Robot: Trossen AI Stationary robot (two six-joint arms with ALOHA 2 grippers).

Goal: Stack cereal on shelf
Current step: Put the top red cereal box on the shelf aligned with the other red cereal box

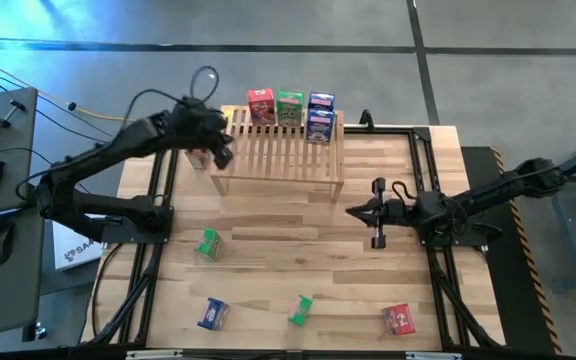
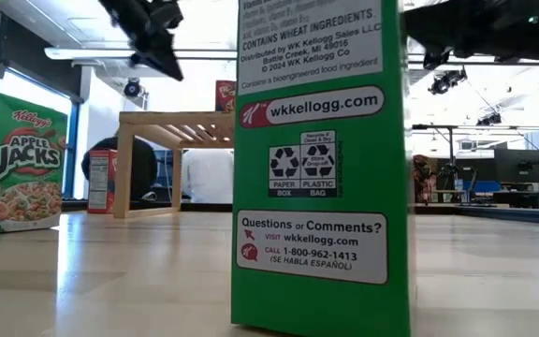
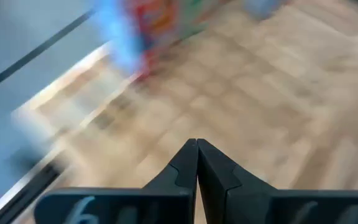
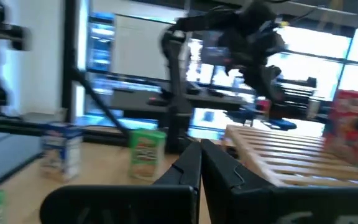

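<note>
The light-wood shelf (image 1: 283, 150) stands at the table's far middle. Along its far edge stand a red (image 1: 261, 103), a green (image 1: 290, 106) and two blue cereal boxes (image 1: 320, 115). Another red box (image 2: 101, 181) stands on the table by the shelf's left leg. My left gripper (image 1: 222, 155) hangs shut above the shelf's left end, slanting down, with nothing between its fingers (image 3: 197, 149). My right gripper (image 1: 351, 211) is shut and empty in front of the shelf's right end, pointing toward the table's left.
Loose boxes stand on the near half of the table: a green one (image 1: 208, 243) at the left, then a blue one (image 1: 213, 313), a green one (image 1: 301, 310) and a red one (image 1: 399, 319) along the near edge. Black frame rails (image 1: 158, 200) run down both sides.
</note>
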